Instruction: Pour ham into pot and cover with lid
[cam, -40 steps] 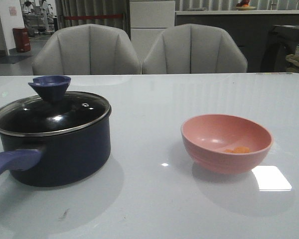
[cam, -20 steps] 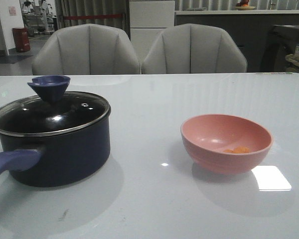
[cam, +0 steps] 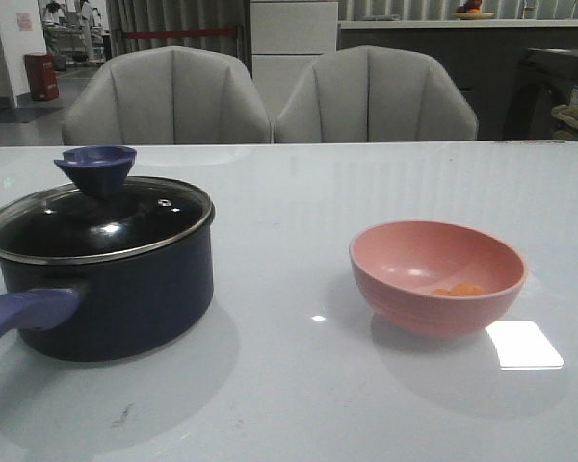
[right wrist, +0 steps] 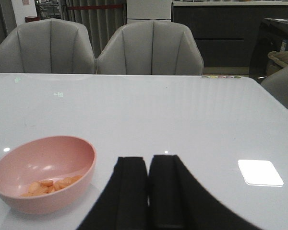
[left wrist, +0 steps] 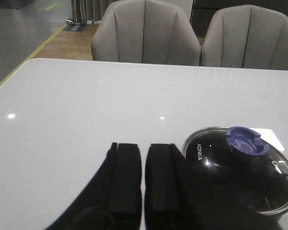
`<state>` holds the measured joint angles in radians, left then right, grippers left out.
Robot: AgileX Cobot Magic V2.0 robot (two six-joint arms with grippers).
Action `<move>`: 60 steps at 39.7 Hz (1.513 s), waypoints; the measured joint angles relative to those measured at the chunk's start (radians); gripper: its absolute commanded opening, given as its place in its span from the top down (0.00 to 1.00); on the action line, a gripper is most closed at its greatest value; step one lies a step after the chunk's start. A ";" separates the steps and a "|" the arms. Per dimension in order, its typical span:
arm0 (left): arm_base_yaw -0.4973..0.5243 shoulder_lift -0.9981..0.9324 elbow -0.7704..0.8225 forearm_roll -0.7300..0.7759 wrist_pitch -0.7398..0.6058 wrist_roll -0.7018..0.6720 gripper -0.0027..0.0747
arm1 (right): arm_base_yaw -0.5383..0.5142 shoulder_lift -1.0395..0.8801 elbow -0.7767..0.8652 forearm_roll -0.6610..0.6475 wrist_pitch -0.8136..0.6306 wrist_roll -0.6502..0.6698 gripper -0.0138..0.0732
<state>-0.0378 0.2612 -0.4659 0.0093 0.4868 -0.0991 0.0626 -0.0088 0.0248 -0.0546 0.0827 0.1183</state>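
"Where's the ham (right wrist: 50,185)?"

"In my pink bowl (cam: 437,277), right of the pot (cam: 111,289). The lid (cam: 96,223) is on the pot; glass, so I'd lift its knob (cam: 98,168) gently. My left gripper (left wrist: 143,179) and right gripper (right wrist: 149,184) are nearly closed, holding nothing."

left gripper (left wrist: 142,179): matte black all over; two flat, rectangular finger pads with squared tips and stepped outer edges
left gripper base: black, flaring outward in a smooth curve towards the wrist, with a rounded recess faintly visible low between the fingers
right gripper (right wrist: 148,191): the same matte black; two broad, flat pads with square corners and plain faces
right gripper base: black, widening in curved shoulders on both sides
markings, screws, cables: none can be made out on either gripper
front view: no part of the robot shows
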 measured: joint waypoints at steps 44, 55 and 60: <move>-0.162 0.586 -0.353 -0.056 0.270 0.000 0.13 | 0.000 0.000 0.000 0.000 0.000 0.000 0.67; -0.272 0.925 -0.586 -0.086 0.308 -0.038 0.13 | 0.000 0.000 0.000 0.000 0.000 0.000 0.67; -0.330 1.060 -0.690 -0.087 0.317 -0.070 0.13 | 0.000 0.000 0.000 0.000 0.000 0.000 0.67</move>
<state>-0.3676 1.3210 -1.1557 -0.0773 0.8035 -0.1691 0.0626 -0.0088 0.0248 -0.0546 0.0827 0.1183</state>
